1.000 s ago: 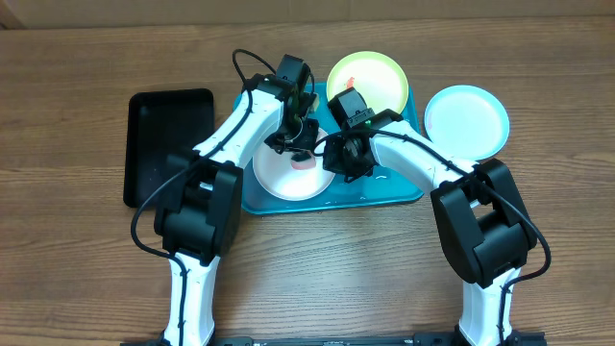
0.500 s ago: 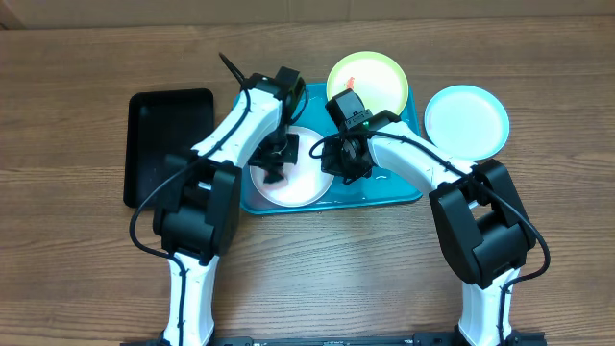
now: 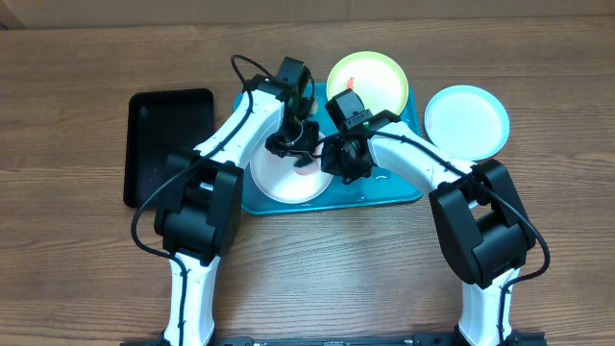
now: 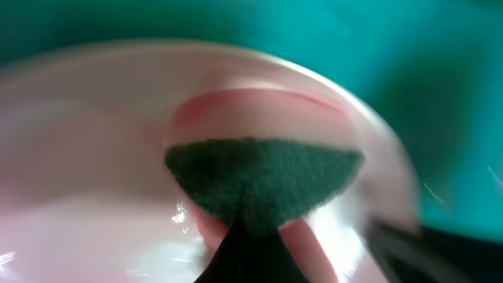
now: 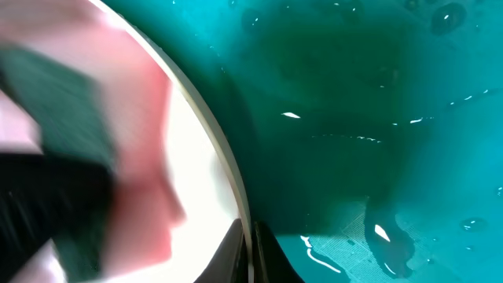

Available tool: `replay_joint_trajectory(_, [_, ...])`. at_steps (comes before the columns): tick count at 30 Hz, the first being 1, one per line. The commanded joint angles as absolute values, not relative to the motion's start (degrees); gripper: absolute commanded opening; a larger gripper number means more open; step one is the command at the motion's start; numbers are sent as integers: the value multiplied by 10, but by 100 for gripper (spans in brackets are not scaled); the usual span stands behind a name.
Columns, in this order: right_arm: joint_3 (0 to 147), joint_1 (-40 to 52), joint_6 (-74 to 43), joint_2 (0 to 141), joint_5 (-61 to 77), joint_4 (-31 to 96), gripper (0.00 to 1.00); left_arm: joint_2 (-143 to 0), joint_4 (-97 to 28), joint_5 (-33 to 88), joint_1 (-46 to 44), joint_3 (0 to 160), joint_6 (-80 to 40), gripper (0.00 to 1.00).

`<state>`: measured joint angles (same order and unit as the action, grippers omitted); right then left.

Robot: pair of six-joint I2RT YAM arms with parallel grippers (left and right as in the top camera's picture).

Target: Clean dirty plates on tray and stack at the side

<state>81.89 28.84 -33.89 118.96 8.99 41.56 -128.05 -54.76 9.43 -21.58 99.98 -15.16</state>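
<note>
Scrubbing is the story at the turquoise tray (image 3: 389,188), which sits mid-table with two plates in it. The white plate (image 3: 281,183) lies in the near left part of the tray, and both arms are on it. The left gripper (image 3: 300,150) comes in from above with its fingers closed on a dark green scouring pad (image 4: 263,177). The left wrist view shows that pad pressed flat against the plate's inner face. Just beyond the pad's green layer its own pink-red sponge body shows, and a pink film spreads around it. The picture is blurred, so finer detail is lost.

On the other side, the right gripper (image 3: 340,165) is down at the plate's right edge. Its wrist view shows the pale rim curving down between the two dark fingertips, clamped there over the wet tray floor.

The yellow-green plate (image 3: 373,86) sits at the tray's far right corner, its far edge reaching over the rim, and it carries a small red mark near its left side. The light blue plate (image 3: 467,120) lies outside the tray, on the wooden table (image 3: 77,269) just to the right, and its face looks free of smears. A black tray (image 3: 168,144) lies on the table to the left of the turquoise one.
</note>
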Motion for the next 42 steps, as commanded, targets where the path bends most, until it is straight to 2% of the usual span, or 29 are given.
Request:
replay_joint_trajectory(1, [817, 284, -340, 1196, 76, 418, 4, -1290, -569, -169, -214, 995, -332, 4])
replay_joint_trajectory(5, [817, 284, -340, 1196, 76, 418, 4, -1290, -646, -246, -214, 995, -411, 4])
replay_joint_trajectory(10, [817, 284, -340, 1196, 76, 417, 4, -1290, -723, -166, -215, 995, -397, 4])
replay_joint_trajectory(12, [817, 284, -340, 1196, 76, 417, 4, -1290, -728, -85, -216, 995, -330, 4])
replay_joint_trajectory(16, [817, 284, -340, 1196, 76, 418, 4, -1290, -710, 145, -216, 995, -107, 4])
replay_joint_trajectory(19, [817, 284, -340, 1196, 76, 418, 4, -1290, -688, 218, -218, 995, -14, 4])
replay_joint_trajectory(23, [817, 284, -340, 1196, 76, 418, 4, -1290, -609, 133, -218, 995, -80, 4])
replay_joint_trajectory(27, [817, 284, -340, 1196, 76, 419, 4, -1290, -535, -32, -217, 995, -194, 4])
replay_joint_trajectory(31, [817, 284, -340, 1196, 76, 419, 4, -1290, -569, -248, -217, 995, -364, 4])
replay_joint_trajectory(33, [817, 284, -340, 1196, 76, 419, 4, -1290, -602, -270, -217, 995, -398, 4])
replay_joint_trajectory(37, [817, 284, -340, 1196, 76, 419, 4, -1290, -665, -189, -218, 995, -375, 4])
replay_joint_trajectory(42, [817, 284, -340, 1196, 76, 419, 4, -1290, -703, 97, -218, 995, -161, 4])
